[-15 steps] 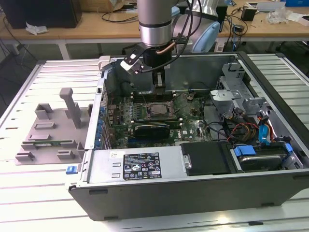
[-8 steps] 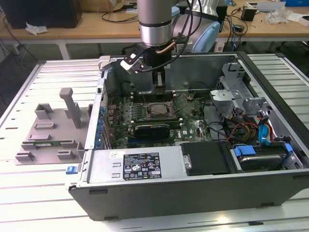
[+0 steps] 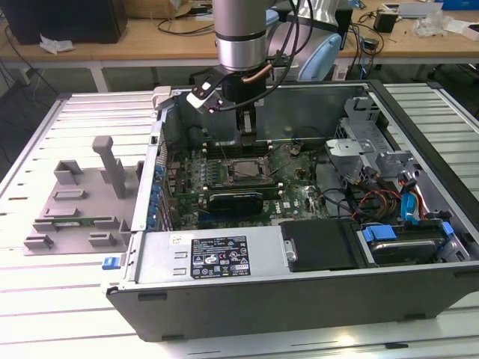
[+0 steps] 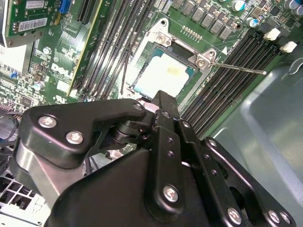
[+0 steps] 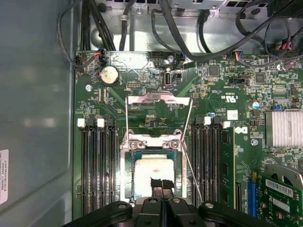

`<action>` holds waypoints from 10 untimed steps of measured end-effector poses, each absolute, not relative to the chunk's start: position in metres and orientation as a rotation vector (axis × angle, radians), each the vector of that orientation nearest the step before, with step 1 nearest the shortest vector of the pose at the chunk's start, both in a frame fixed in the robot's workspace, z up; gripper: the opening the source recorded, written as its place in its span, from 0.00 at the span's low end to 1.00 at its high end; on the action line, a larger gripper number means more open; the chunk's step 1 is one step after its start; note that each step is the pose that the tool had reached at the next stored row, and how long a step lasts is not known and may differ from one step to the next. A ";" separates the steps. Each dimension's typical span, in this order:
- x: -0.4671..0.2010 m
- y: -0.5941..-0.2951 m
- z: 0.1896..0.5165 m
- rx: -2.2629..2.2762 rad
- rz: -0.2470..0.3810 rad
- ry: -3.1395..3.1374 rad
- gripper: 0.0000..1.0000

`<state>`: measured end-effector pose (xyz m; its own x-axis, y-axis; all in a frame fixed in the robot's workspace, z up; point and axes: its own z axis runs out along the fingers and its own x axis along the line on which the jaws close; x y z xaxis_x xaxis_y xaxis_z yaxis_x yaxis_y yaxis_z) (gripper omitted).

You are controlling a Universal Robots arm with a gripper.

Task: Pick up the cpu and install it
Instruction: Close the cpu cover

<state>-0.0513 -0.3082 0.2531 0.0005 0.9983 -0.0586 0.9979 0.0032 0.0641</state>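
The cpu, a flat square with a shiny pale top, lies flat inside the motherboard socket frame. The socket's load plate is flipped open and its thin lever stands free. My gripper hangs just above the near edge of the cpu, its two black fingers pressed together with nothing between them. In the exterior view the gripper is inside the open computer case, directly over the socket.
Black memory slots flank the socket on both sides. A long black expansion card lies just in front of it. Cables and a drive cage crowd the case at the exterior view's right. A grey fixture sits on the table outside.
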 end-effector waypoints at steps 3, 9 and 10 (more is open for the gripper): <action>-0.051 -0.308 0.253 2.158 0.006 2.161 0.11; -0.047 -0.308 0.254 2.159 0.006 2.161 0.11; -0.045 -0.308 0.254 2.158 0.006 2.162 0.11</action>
